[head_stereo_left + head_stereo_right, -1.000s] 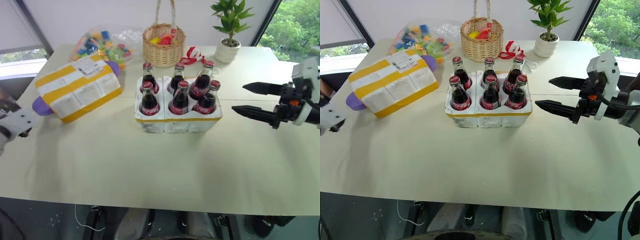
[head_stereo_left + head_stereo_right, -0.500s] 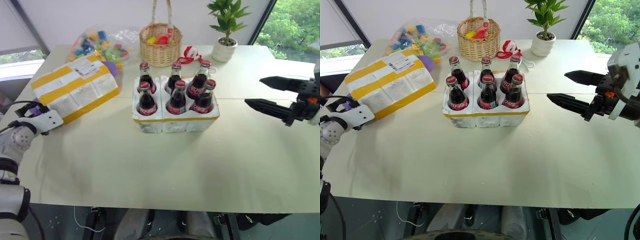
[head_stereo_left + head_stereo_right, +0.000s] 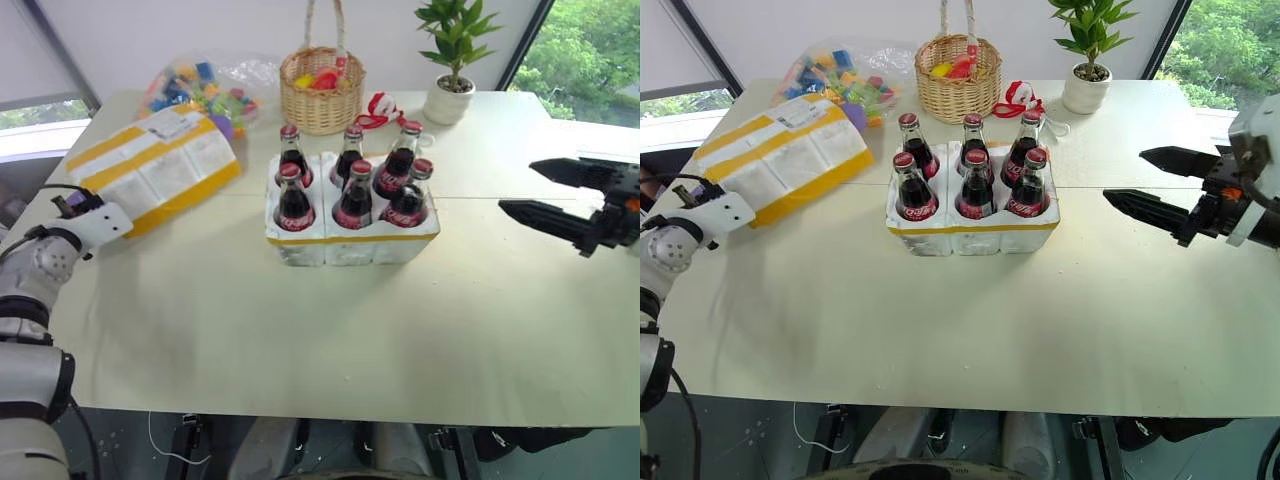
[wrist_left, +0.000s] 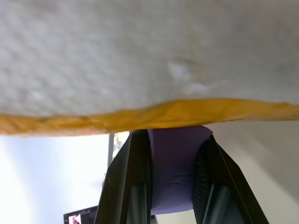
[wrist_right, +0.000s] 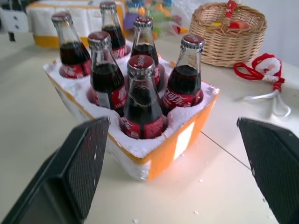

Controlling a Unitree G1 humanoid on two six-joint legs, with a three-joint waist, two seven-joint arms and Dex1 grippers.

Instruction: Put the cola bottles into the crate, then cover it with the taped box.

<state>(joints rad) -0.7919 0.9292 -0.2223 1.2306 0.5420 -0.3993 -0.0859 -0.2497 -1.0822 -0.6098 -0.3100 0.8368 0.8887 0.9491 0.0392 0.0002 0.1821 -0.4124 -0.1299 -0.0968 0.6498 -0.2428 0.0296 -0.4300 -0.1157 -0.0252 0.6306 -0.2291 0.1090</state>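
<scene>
Reaching in from off the bench (image 3: 300,330) edge, the left claw (image 3: 72,205) is now clamping the purple thing (image 4: 175,172) under the box (image 3: 152,170), left of the crate (image 3: 352,240) holding all six bottles (image 3: 350,185), while the right claw (image 3: 565,195) is hovering apart, so covering is starting.

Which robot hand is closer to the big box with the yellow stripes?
The left one. The left gripper is right at the near edge of the taped box. The right gripper hangs far across the table, beyond the crate of bottles.
</scene>
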